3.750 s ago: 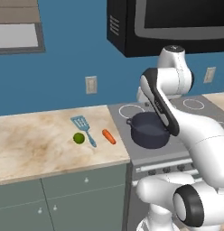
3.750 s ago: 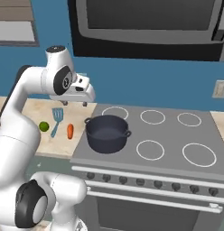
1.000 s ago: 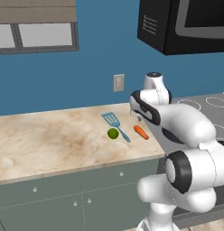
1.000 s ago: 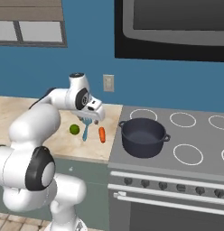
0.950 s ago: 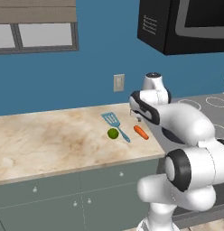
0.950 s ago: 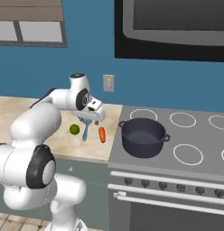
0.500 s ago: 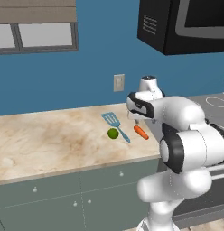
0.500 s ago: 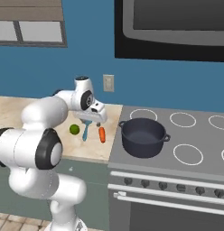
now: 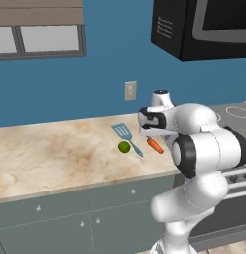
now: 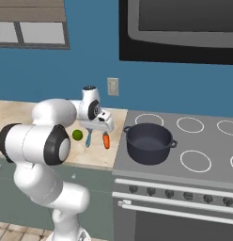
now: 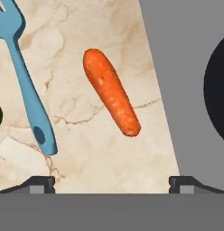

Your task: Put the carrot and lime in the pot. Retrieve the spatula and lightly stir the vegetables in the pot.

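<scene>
The stubby orange carrot [image 11: 111,92] lies on the marble counter [image 9: 55,154], close to the stove's edge. My gripper [image 11: 112,182] hangs straight above it, open, both fingertips [image 11: 41,182] spread wide and nothing between them. In the base views the gripper [image 10: 103,128] hovers just over the carrot [image 10: 106,140] [image 9: 154,145]. Left of the carrot lies the light blue spatula [image 11: 28,85] [image 9: 126,136], and the green lime [image 9: 124,146] [image 10: 77,135] lies just left of its handle. The dark pot [image 10: 149,141] stands on the stove's near left burner, its inside dark.
The grey stove [image 10: 193,141] with its ring burners adjoins the counter on the right. A black microwave [image 9: 204,25] hangs overhead. A wall outlet [image 9: 130,91] sits behind the spatula. The counter runs far to the left.
The base drove left at first, shifting both base views. Over the last second the arm folded in and the hand sank slightly toward the carrot. The jaws stayed open.
</scene>
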